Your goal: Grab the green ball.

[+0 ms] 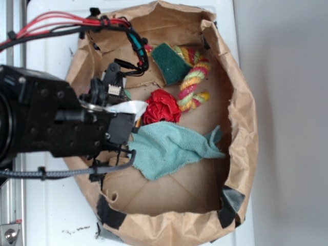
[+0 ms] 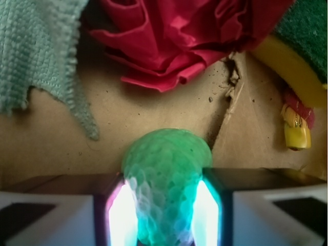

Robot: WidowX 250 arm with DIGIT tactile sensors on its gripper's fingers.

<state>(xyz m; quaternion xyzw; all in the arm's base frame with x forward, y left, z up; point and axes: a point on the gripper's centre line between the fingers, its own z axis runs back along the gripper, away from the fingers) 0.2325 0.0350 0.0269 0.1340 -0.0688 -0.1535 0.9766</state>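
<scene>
From where I stand, the end effector (image 2: pixel 164 215) is clamped on the green ball (image 2: pixel 165 179); the wrist view shows both pads pressing its sides so the dimpled skin bulges forward between them. The ball sits low over the brown paper floor of the paper bag (image 1: pixel 241 128), just short of the red ruffled toy (image 2: pixel 179 41), with the teal cloth (image 2: pixel 36 51) off to one side and the rope toy (image 1: pixel 192 82) and dark green sponge (image 1: pixel 171 62) beyond. In the exterior view the arm hides the ball. To do this well, I'd say keep the squeeze steady, since the soft ball could squirt out forward, and lift straight up, clear of the cloth's edge.
</scene>
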